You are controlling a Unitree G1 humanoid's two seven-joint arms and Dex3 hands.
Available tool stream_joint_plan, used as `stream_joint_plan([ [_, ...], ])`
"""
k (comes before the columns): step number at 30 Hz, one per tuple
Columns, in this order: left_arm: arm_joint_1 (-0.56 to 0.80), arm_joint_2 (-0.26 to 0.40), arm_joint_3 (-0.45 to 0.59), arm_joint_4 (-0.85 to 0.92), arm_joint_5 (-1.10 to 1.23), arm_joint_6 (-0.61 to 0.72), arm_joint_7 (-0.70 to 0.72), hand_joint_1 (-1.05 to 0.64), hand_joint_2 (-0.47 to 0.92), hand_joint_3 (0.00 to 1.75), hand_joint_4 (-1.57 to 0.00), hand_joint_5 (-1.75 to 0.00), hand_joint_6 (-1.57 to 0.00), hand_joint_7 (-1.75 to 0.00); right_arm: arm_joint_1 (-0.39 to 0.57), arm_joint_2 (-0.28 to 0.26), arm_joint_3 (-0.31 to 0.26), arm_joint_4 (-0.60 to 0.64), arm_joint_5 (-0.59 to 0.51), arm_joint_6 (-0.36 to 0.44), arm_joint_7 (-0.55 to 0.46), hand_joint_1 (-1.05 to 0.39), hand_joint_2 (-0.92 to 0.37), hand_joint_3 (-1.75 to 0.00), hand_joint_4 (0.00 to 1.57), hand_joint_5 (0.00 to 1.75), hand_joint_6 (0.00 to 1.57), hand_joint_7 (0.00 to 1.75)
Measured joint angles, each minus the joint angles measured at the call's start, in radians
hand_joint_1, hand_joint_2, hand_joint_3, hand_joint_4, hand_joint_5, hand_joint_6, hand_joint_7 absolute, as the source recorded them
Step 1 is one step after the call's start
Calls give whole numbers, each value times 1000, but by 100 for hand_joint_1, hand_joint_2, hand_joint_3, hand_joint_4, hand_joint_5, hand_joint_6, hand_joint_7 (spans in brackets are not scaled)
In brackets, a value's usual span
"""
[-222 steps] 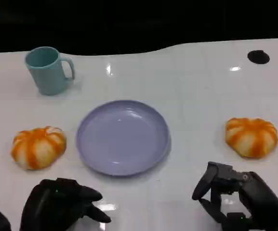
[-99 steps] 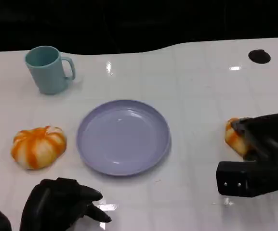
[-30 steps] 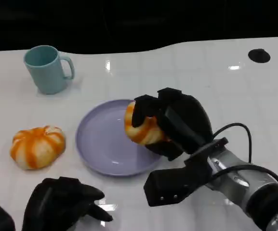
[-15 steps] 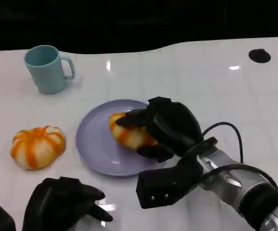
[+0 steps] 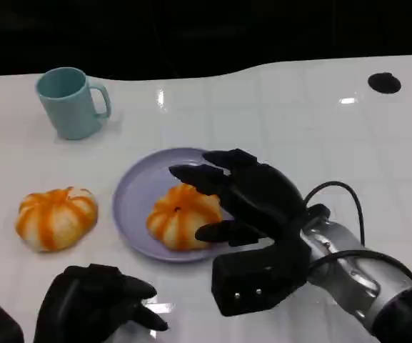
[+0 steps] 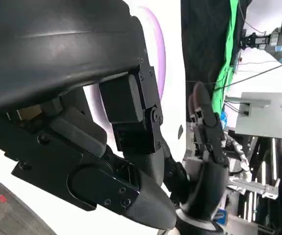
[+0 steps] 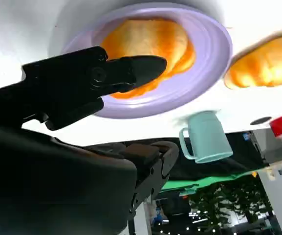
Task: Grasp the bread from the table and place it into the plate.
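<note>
Black fingers spread wide are what I read first on my right hand (image 5: 245,204): it hangs over the near right part of the plate (image 5: 138,189) with its fingers apart and nothing in them. From the head view, the fingertips reach over and beside the bread (image 5: 181,216) but I see no grip on it; whether one fingertip touches the crust, I cannot tell. The right wrist view agrees: a finger (image 7: 131,68) stretches across in front of the bread (image 7: 145,46), which lies flat inside the purple plate (image 7: 204,63).

So I judge the first placement done. That bread sits on the near half of the plate, inside the rim, upright with its ridged top facing up.

My left hand (image 5: 95,304) hovers over the near left edge of the table, fingers curled in, holding nothing that I can see. In its own wrist view the left hand's (image 6: 82,147) shell blocks most of the scene.

Further out, a second bread (image 5: 56,218) lies on the bare table just left of the plate, apart from the rim. If the task covers both, that one is left, and it falls to my left hand. A teal mug (image 5: 70,103) stands well behind it, out of the path.

What remains for the right arm, as I judge it, is to lift clear without nudging the bread.
</note>
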Motion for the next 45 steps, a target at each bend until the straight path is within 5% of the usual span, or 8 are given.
stream_joint_plan([
  [12, 0, -1, -2, 0, 0, -1, 2, -105, 77, 0, -157, -38, -157, -15, 178, -79, -106, -230, 124, -101, 35, -44, -92, -7, 24, 51, 44, 8],
  [19, 0, -2, -3, 0, 1, -2, 2, -105, 77, 0, -157, -38, -157, -15, 301, -98, -200, -319, 317, -186, 98, -24, -92, -8, 40, 63, 59, 14],
  [22, 1, -2, -5, -2, 1, -1, 2, -105, 77, 0, -157, -38, -157, -15, 359, -97, -229, -372, 459, -188, 189, -18, -71, -51, 36, 98, 68, 26],
  [23, 2, -2, -5, -3, 1, -2, 2, -105, 77, 0, -157, -38, -157, -15, 383, -97, -239, -399, 525, -179, 231, -18, -57, -77, 40, 109, 71, 38],
  [26, 4, -3, -5, -4, 2, -2, 2, -105, 77, 0, -157, -38, -157, -15, 443, -88, -264, -451, 650, -155, 312, -15, -43, -105, 46, 127, 65, 76],
  [30, 4, -4, -7, -10, 2, -1, 3, -105, 77, 0, -157, -38, -157, -15, 500, -67, -294, -474, 760, -152, 374, -16, -52, -98, 53, 151, 53, 125],
  [36, 4, -7, -8, -13, 2, 0, 12, -105, 77, 0, -157, -39, -157, -16, 587, -70, -338, -545, 802, -93, 424, -13, -71, -82, 65, 158, 62, 137],
  [45, 5, -7, -10, -15, 2, 0, 19, -105, 76, 0, -157, -38, -157, -15, 710, -82, -397, -686, 795, 20, 430, -10, -64, -97, 76, 174, 67, 143],
])
